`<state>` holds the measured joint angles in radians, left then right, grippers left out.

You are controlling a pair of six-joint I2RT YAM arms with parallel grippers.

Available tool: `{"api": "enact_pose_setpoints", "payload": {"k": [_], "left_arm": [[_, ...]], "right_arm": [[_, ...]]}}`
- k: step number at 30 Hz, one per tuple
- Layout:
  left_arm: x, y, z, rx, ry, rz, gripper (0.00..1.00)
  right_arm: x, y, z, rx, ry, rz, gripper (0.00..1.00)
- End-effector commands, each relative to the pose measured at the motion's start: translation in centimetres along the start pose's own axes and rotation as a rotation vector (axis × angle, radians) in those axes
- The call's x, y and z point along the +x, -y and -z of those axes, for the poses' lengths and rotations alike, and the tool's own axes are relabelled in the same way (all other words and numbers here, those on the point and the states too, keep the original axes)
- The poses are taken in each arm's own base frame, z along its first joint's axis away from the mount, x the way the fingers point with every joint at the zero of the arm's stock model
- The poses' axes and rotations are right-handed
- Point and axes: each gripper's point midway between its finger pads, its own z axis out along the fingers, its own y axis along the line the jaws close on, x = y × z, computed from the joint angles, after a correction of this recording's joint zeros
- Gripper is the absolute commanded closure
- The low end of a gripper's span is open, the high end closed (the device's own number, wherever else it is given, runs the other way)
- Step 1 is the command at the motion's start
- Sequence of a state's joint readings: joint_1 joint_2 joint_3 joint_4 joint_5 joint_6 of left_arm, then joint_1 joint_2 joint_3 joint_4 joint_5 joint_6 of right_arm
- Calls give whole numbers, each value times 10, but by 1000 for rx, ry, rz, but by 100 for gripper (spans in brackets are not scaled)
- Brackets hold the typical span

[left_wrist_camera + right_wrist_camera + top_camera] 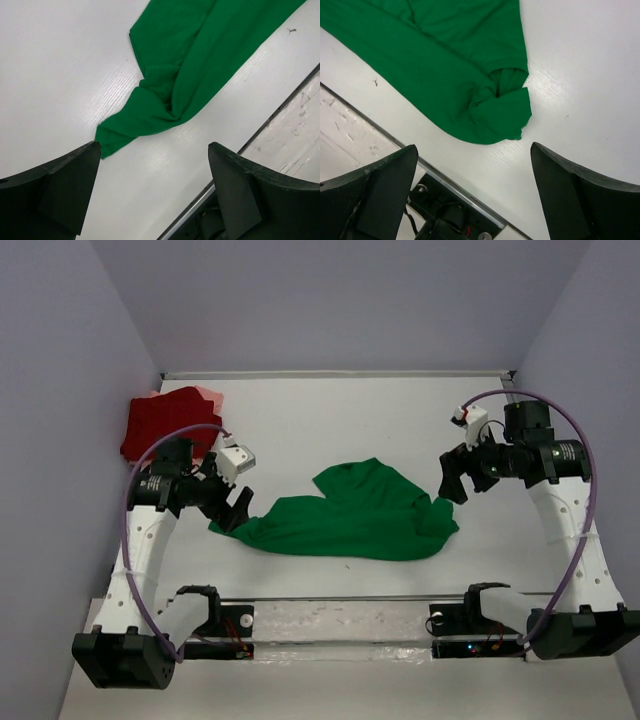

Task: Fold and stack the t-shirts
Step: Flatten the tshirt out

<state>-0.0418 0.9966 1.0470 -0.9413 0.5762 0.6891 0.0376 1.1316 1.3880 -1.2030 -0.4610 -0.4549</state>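
A bright green t-shirt (pixel 350 515) lies crumpled and spread sideways in the middle of the white table (pixel 330 420). At the back left a dark red t-shirt (pixel 165 425) lies bunched on a pale pink one (pixel 210 395), of which only an edge shows. My left gripper (pixel 237 508) hangs open well above the green shirt's left corner (pixel 120 127), holding nothing. My right gripper (pixel 450 480) is open over the shirt's right corner (pixel 502 112), also holding nothing. In both wrist views bare table shows between the fingers, with the cloth just beyond the tips.
A metal rail (pixel 330 598) with the arm mounts runs along the table's near edge. Pale walls close in the left, right and back sides. The red and pink pile sits close behind my left arm.
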Motion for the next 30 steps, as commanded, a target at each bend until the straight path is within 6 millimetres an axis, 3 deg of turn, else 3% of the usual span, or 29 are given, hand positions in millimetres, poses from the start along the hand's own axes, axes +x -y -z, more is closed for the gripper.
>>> {"api": "enact_pose_setpoints", "payload": {"k": [1, 4, 6, 9, 10, 12, 13, 14, 17, 20, 25, 30], "left_arm": [[-4, 9, 16, 17, 15, -119, 1], [-22, 2, 20, 9, 44, -132, 1], [-36, -18, 16, -49, 69, -122, 1], [-56, -38, 3, -97, 135, -60, 1], [-56, -42, -6, -81, 135, -33, 1], [-64, -50, -23, -46, 155, 1, 1], [-65, -53, -28, -39, 156, 18, 1], [-68, -56, -33, -33, 157, 34, 1], [-73, -61, -46, 15, 153, 72, 1], [-72, -63, -51, 23, 144, 85, 1], [-63, -66, -48, -47, 146, 89, 1], [-56, -62, -43, -79, 158, 90, 1]], "right_arm": [[13, -1, 7, 11, -43, 12, 0], [4, 6, 4, 27, -28, 8, 0], [-4, 18, -7, 52, -18, -11, 2], [-20, 36, -24, 85, 29, -40, 12], [-21, 42, -36, 78, 18, -54, 17], [-28, 51, -55, 69, 41, -68, 49], [-25, 56, -71, 46, 12, -87, 58], [-29, 56, -72, 39, 28, -81, 62], [-16, 64, -120, -80, -81, -124, 63], [-10, 66, -138, -130, -141, -116, 62], [16, 78, -174, -170, -238, -111, 57], [28, 83, -192, -198, -285, -117, 53]]}}
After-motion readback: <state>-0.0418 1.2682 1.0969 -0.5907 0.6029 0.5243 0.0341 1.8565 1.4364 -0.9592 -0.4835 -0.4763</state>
